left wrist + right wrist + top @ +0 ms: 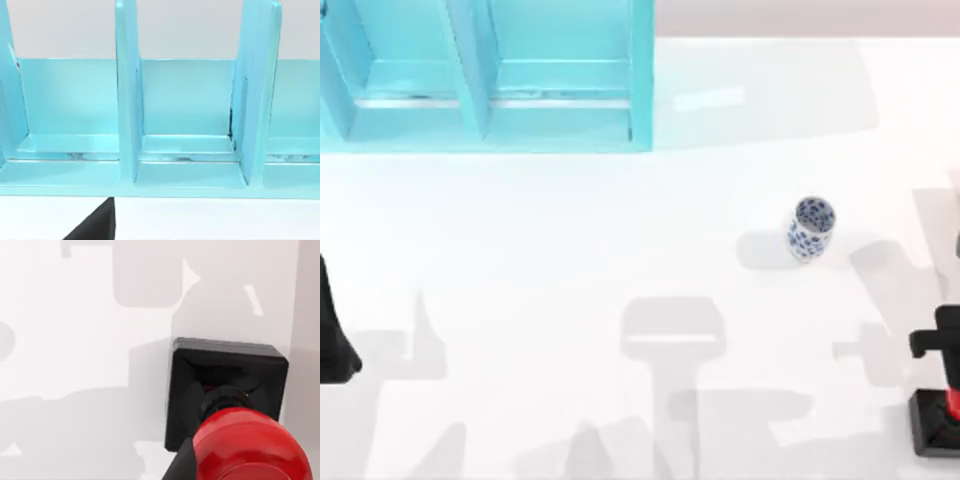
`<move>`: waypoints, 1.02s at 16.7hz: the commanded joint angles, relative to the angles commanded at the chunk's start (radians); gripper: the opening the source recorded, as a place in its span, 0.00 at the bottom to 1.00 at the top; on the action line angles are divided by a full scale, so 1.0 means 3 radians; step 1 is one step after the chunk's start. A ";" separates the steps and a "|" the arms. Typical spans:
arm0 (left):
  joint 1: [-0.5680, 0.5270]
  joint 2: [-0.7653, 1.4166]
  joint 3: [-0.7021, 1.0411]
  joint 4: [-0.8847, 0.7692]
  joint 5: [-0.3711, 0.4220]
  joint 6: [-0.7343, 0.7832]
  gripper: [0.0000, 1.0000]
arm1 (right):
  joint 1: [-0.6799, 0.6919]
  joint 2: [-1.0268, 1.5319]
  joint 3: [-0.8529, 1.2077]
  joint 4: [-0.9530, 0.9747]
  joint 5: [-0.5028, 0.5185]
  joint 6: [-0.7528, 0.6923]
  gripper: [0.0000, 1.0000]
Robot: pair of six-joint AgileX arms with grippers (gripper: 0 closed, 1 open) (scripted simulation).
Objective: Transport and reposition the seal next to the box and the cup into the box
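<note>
Plain white table [570,250], turquoise divided box [490,75] at the top left. Porcelain cup [810,228] stands alone right of centre. Seal [942,415] sits at the bottom right edge, right gripper [945,345] directly over it; can't tell whether its fingers are closed. Left arm [332,330] is parked at the left edge.

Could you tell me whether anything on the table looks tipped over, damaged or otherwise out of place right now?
Nothing stands out. The cup stands upright on the white table, apart from the turquoise box. The seal sits flat on its base at the table's right edge, under the right gripper.
</note>
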 joint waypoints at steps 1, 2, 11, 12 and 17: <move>0.0000 0.0000 0.0000 0.0000 0.0000 0.0000 1.00 | 0.0000 0.0000 0.0000 0.0000 0.0000 0.0000 0.83; 0.0000 0.0000 0.0000 0.0000 0.0000 0.0000 1.00 | 0.0000 0.0000 0.0000 0.0000 0.0000 0.0000 0.90; 0.0000 0.0000 0.0000 0.0000 0.0000 0.0000 1.00 | 0.0000 0.0000 0.0000 0.0000 0.0000 0.0000 1.00; 0.0000 0.0000 0.0000 0.0000 0.0000 0.0000 1.00 | 0.0001 -0.0001 0.0001 -0.0001 0.0000 0.0000 1.00; 0.0000 0.0000 0.0000 0.0000 0.0000 0.0000 1.00 | 0.0003 0.0020 0.0388 -0.0381 -0.0007 -0.0002 1.00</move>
